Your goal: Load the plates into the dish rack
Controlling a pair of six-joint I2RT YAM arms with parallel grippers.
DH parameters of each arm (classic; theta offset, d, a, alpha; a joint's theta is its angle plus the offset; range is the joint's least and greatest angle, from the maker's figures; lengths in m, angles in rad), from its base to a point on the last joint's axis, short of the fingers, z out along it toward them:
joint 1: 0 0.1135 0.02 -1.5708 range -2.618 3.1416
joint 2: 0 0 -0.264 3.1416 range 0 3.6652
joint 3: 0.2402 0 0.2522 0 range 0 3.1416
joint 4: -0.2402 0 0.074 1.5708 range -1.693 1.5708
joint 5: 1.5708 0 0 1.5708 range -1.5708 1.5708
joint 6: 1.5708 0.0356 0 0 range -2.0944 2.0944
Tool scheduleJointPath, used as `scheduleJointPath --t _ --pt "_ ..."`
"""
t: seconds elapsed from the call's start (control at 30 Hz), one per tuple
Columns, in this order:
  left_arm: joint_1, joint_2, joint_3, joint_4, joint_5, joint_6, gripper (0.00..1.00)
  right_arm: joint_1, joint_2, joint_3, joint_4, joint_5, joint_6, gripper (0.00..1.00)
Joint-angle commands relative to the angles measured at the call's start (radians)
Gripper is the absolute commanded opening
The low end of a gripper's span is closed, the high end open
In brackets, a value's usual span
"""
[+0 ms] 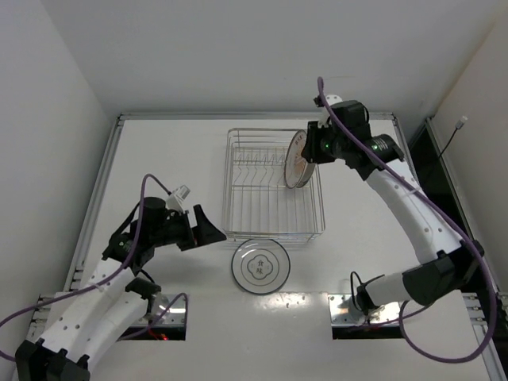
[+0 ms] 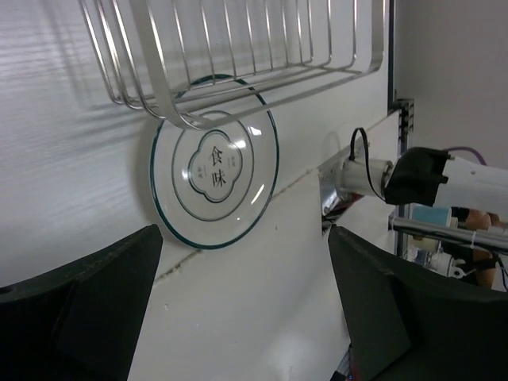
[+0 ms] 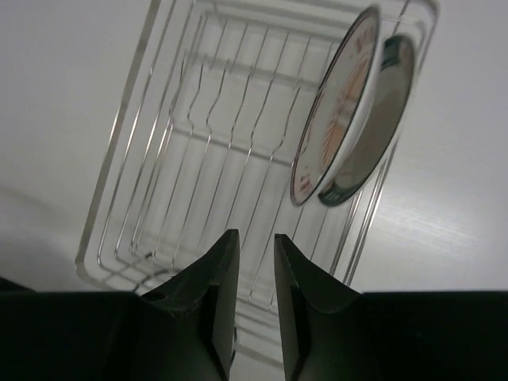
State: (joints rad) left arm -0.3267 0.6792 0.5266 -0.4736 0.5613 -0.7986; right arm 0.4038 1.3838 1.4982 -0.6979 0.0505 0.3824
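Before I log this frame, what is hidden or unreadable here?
Teal-rimmed plate: right wrist view, mostly covered by the orange plate.
Their slots in the dish rack: right wrist view, plates hide their own bases.
White plate: left wrist view, top edge crossed by rack wire.
Right gripper: top view, tips hidden under its own wrist.

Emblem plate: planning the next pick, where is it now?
Top view: the emblem plate lies flat on the table beside the dish rack's near edge, right of the left gripper.
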Motion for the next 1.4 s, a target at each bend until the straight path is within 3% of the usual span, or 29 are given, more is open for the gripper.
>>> scheduleJointPath --t 0.0,0.07,0.23,0.4,0.63,0.8,0.93,1.17,1.37 --pt "-0.043 -0.052 0.000 -0.014 0.017 -0.051 0.83 -0.003 0.032 0.048 -0.171 -0.207 -0.074 0.21" --pt "-0.073 -0.064 0.000 -0.014 0.006 -0.051 0.82 -0.003 0.003 -0.035 -0.198 -0.295 -0.085 0.20" --pt "-0.147 -0.003 -0.010 -0.001 -0.060 -0.042 0.66 0.007 -0.114 -0.187 -0.271 -0.333 -0.105 0.12" --pt "-0.267 0.147 -0.045 0.076 -0.064 -0.042 0.65 0.042 -0.060 -0.119 -0.396 -0.291 -0.183 0.06" --pt "-0.330 0.301 -0.066 0.095 -0.084 -0.033 0.65 0.196 0.102 0.017 -0.511 -0.242 -0.241 0.01" --pt "-0.341 0.266 -0.076 0.104 -0.153 -0.059 0.65 0.283 0.185 0.118 -0.603 -0.222 -0.251 0.01" --pt "-0.341 0.183 -0.008 0.011 -0.244 -0.099 0.65 0.328 0.247 0.188 -0.644 -0.232 -0.261 0.01" --pt "-0.341 0.022 0.156 -0.187 -0.454 -0.160 0.77 0.339 0.354 0.221 -0.653 -0.284 -0.240 0.01" --pt "-0.341 -0.013 0.202 -0.221 -0.474 -0.200 0.80 0.349 0.399 0.221 -0.655 -0.284 -0.252 0.01"
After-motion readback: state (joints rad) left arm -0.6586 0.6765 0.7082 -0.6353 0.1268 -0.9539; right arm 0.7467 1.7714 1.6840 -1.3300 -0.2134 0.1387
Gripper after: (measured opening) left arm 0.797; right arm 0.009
